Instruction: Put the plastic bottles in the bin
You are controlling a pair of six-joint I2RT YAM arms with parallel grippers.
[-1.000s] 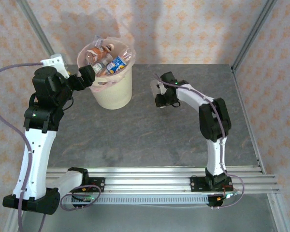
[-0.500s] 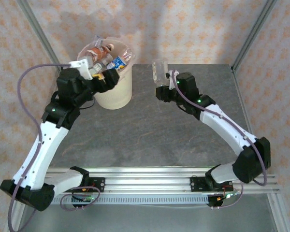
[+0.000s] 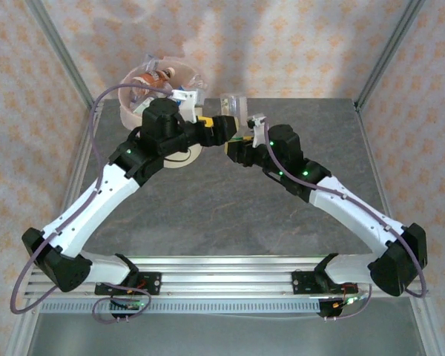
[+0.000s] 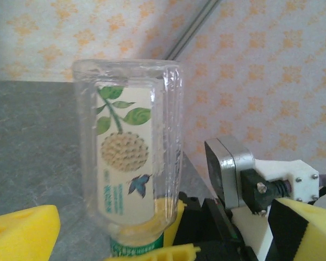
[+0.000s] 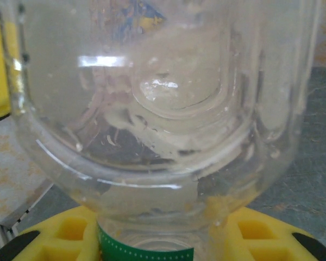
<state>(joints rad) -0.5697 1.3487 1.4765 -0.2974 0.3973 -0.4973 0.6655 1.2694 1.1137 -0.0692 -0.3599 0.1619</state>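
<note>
Hold: right end effector [image 3: 239, 143] pinches the clear squarish plastic bottle with a leaf-print label [image 4: 129, 163] at its neck, base up, off the grey table [image 3: 282, 211] | Left end effector [image 3: 225, 126] spread wide, facing the bottle, not gripping | Reason: likely handover, as the round cream pink-lined bin [image 3: 127, 93] stands on the left arm's side.

Arms match: left arm [image 3: 96, 200] and right arm [image 3: 348, 204] both have white shell links, chunky black joint housings, tiny green lights and black bases. Grey-purple cable [image 3: 93, 111] loops off the left arm, a similar one runs along the right. Left fingers [image 4: 22, 231] and right fingers [image 5: 70, 234] yellow with black bands, white wrist bracket [image 4: 293, 174] with small screws
</note>
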